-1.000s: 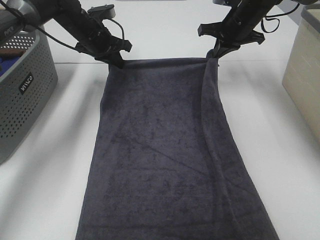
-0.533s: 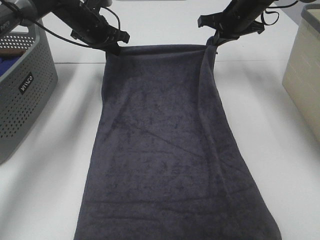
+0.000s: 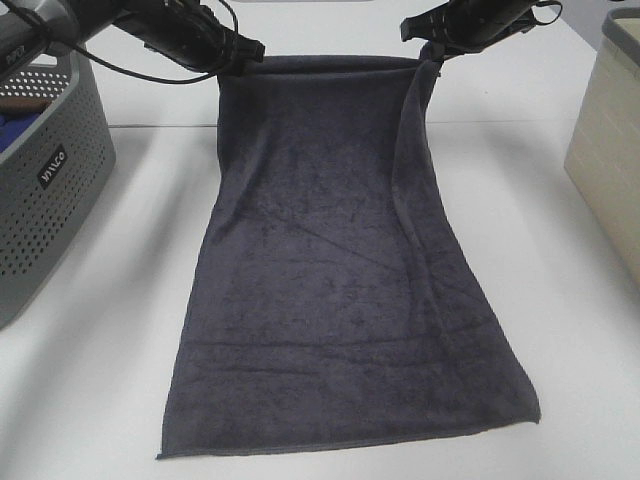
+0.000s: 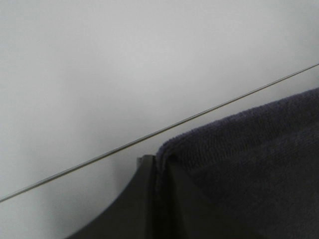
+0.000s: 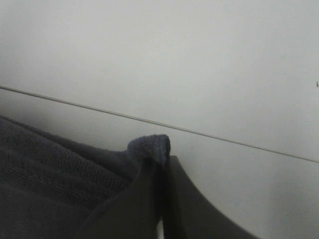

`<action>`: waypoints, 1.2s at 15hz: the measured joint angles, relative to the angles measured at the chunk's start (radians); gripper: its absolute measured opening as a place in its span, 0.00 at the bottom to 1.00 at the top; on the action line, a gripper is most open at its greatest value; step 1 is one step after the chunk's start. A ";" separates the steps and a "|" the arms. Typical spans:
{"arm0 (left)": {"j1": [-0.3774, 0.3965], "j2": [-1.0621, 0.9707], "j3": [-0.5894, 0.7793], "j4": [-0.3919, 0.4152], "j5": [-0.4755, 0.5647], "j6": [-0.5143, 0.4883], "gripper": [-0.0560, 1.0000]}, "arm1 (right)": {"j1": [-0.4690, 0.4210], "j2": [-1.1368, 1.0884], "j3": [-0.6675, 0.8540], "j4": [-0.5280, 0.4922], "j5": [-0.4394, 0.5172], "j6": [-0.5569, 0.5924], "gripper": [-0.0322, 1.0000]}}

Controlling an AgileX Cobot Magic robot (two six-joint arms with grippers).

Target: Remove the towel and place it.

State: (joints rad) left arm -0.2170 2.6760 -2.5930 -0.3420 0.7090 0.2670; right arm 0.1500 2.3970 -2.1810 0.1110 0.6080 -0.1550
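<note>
Towel, likely soft and floppy, drapes below the left gripper and right gripper, each clamped tight on a top corner.

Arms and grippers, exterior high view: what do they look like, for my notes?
Both arms are black and angular. The left arm has a grey link with unreadable lettering and a loose black cable; the right arm has a looped cable. The left gripper and right gripper have dark tapering fingers.
</note>
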 joint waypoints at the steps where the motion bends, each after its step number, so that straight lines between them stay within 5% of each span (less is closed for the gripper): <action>1: -0.002 0.007 0.000 0.003 -0.004 0.000 0.07 | 0.000 0.000 0.004 0.003 -0.020 -0.001 0.04; 6: -0.027 0.044 0.000 0.097 -0.079 0.003 0.07 | 0.000 0.088 0.004 0.045 -0.098 -0.005 0.04; 13: -0.029 0.136 0.000 0.108 -0.297 0.003 0.07 | 0.000 0.164 0.004 0.094 -0.274 -0.007 0.09; 15: -0.032 0.161 0.000 0.108 -0.379 0.003 0.20 | -0.002 0.164 0.005 0.121 -0.331 -0.007 0.40; 16: -0.032 0.165 0.000 0.102 -0.387 0.003 0.26 | -0.003 0.164 0.005 0.121 -0.329 -0.007 0.45; 18: -0.032 0.175 0.000 0.077 -0.394 0.003 0.57 | -0.003 0.164 0.005 0.121 -0.322 -0.007 0.59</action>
State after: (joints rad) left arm -0.2490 2.8510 -2.5930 -0.2650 0.3150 0.2700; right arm 0.1470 2.5610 -2.1760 0.2320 0.2860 -0.1620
